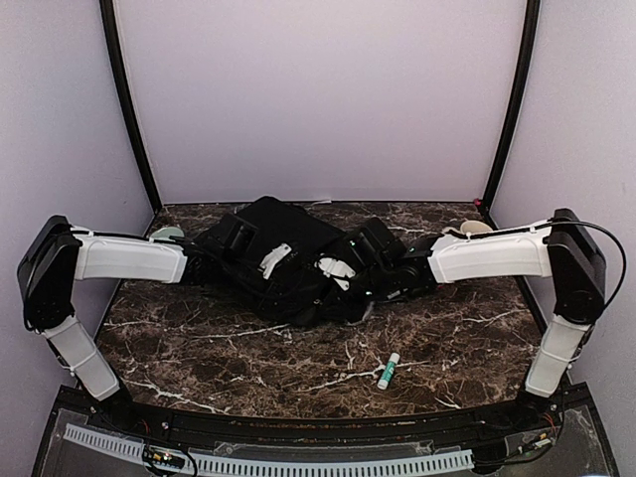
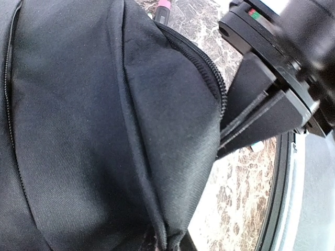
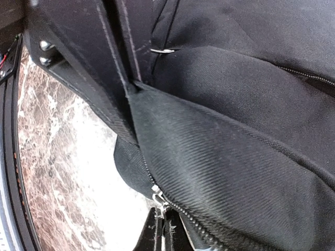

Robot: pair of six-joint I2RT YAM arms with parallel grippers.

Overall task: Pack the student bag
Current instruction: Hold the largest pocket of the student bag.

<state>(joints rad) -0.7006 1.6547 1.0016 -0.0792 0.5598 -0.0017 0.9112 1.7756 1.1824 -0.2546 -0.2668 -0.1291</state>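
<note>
The student bag [image 1: 288,260], a large black fabric backpack, lies at the back middle of the marble table. My left gripper [image 1: 224,270] is at its left side. In the left wrist view the black fabric [image 2: 104,130] fills the left and middle of the frame and is gathered into a pinched fold at my left gripper [image 2: 167,241], whose fingers are mostly hidden. My right gripper [image 1: 370,298] is at the bag's right side. In the right wrist view its fingers [image 3: 155,235] are closed on the metal zipper pull [image 3: 159,198] at the end of a zipper line.
A white and green glue stick [image 1: 388,371] lies on the table in front of the bag, to the right. Pale round items sit at the back left [image 1: 167,233] and back right [image 1: 475,228]. A pink-tipped item [image 2: 164,6] lies beyond the bag.
</note>
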